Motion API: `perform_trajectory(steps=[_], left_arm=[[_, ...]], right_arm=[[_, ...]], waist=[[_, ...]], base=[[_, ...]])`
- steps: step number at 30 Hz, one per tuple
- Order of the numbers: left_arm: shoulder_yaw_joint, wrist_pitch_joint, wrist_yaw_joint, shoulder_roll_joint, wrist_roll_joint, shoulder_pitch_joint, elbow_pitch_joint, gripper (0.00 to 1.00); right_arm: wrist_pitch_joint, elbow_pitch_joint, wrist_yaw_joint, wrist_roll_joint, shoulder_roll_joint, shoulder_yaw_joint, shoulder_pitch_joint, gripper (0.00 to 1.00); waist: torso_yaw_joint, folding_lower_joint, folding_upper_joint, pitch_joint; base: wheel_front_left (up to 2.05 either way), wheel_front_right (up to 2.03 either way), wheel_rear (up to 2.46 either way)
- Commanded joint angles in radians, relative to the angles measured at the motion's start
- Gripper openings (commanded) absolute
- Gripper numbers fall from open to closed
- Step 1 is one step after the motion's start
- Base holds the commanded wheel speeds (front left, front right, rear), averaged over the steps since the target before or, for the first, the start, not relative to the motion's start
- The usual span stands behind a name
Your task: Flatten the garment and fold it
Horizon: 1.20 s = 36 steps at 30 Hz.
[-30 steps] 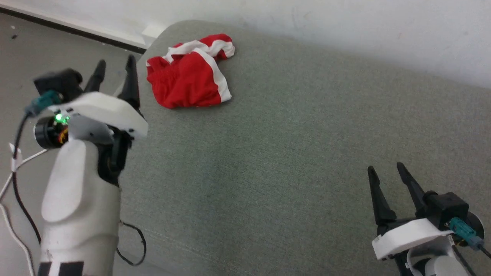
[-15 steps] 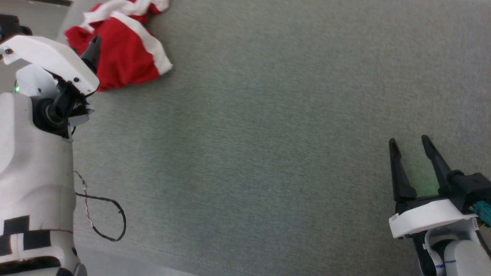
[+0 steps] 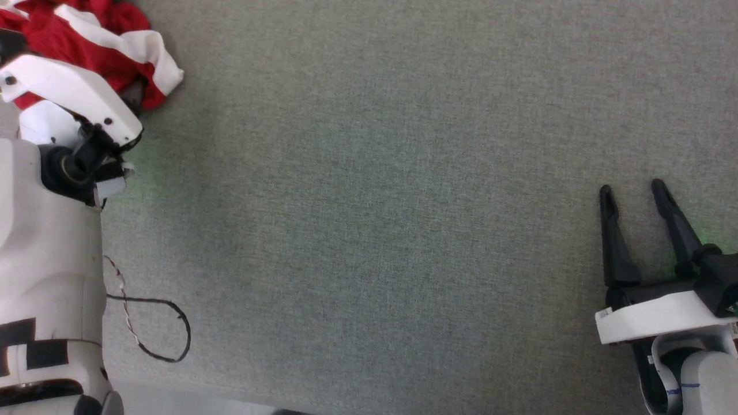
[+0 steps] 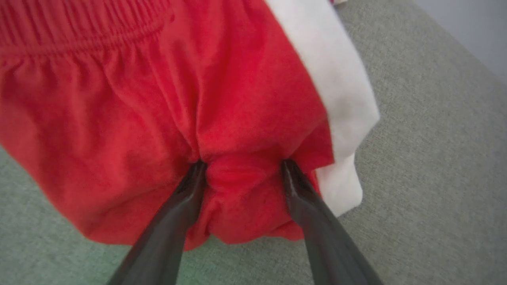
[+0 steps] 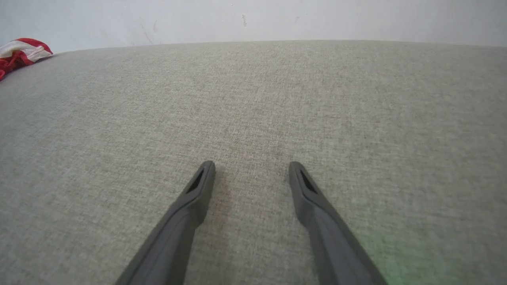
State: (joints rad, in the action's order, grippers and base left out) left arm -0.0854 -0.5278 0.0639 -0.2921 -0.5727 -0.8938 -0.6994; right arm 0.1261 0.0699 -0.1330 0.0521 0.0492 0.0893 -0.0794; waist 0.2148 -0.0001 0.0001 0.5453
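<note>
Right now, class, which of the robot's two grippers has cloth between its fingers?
The left gripper: a fold of the red garment bulges between its spread fingers. The right gripper stands open over bare grey upholstery, apart from the garment.

Small red shorts, the garment (image 3: pixel 55 43), lie crumpled in a loose heap on a grey-green upholstered surface (image 3: pixel 369 202), just ahead of the left tool (image 4: pixel 241 166). A puckered fold of thin red cloth bulges between that tool's spread fingertips, which press into the fabric. Beyond the tips, the gathered elastic waistband (image 4: pixel 79 31) runs across the heap. To one side of the tool, a broad white side stripe (image 4: pixel 328 75) curls down to the hem. From the right wrist camera, the garment (image 5: pixel 20 49) shows as a red-and-white bunch.
</note>
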Motion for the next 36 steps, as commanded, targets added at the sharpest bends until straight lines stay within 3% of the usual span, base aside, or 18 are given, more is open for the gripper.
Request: perform_trajectory(steps=[1,3,4,5,13,19,22,28,36], left_arm=[[0.008,-0.008,0.003,0.017,-0.008,-0.001,-0.024,1.00],[0.009,-0.004,0.001,0.022,-0.012,-0.001,-0.037,0.96],[0.010,0.013,-0.001,0.021,-0.009,-0.003,-0.039,0.42],[0.007,0.044,0.006,0.021,-0.003,-0.004,-0.038,0.00],[-0.022,0.264,0.019,0.010,0.017,-0.030,-0.035,0.00],[-0.018,0.316,-0.008,-0.017,0.023,-0.083,0.033,0.00],[-0.012,0.315,-0.039,-0.035,0.017,-0.125,0.069,0.00],[0.030,0.268,-0.098,-0.010,-0.010,-0.206,0.148,0.00],[0.155,0.125,-0.116,0.140,-0.040,-0.211,0.187,0.00]], right_arm=[[-0.006,-0.013,0.002,-0.005,0.001,0.001,-0.005,1.00],[-0.007,-0.013,0.002,-0.004,0.001,0.000,-0.007,1.00],[-0.007,-0.013,0.002,-0.004,0.001,0.000,-0.008,1.00],[-0.007,-0.014,0.002,-0.004,0.001,0.000,-0.009,1.00],[0.010,-0.052,0.002,0.011,0.001,-0.005,-0.007,1.00],[0.042,-0.119,0.002,0.045,0.001,-0.034,-0.003,1.00],[0.061,-0.161,0.002,0.071,0.001,-0.057,-0.002,1.00],[0.097,-0.245,0.002,0.122,0.001,-0.081,0.011,1.00],[0.127,-0.324,0.002,0.171,0.001,-0.061,0.028,1.00]], waist=[[-0.010,0.0001,-0.0001,0.022],[-0.010,0.0001,-0.0001,0.025],[-0.010,0.0001,-0.0001,0.024],[-0.010,0.0001,-0.0001,0.024],[-0.011,0.0001,-0.0001,-0.037],[-0.019,0.0001,-0.0001,-0.143],[-0.032,0.0001,-0.0001,-0.201],[-0.062,0.0001,-0.0001,-0.318],[-0.103,0.0001,-0.0001,-0.401]], base=[[0.00,0.00,0.00],[0.00,0.00,0.00],[0.00,0.00,0.00],[0.00,0.00,0.00],[0.00,0.00,0.00],[0.00,0.00,0.00],[0.00,0.00,0.00],[0.00,0.00,0.00],[0.00,0.00,0.00]])
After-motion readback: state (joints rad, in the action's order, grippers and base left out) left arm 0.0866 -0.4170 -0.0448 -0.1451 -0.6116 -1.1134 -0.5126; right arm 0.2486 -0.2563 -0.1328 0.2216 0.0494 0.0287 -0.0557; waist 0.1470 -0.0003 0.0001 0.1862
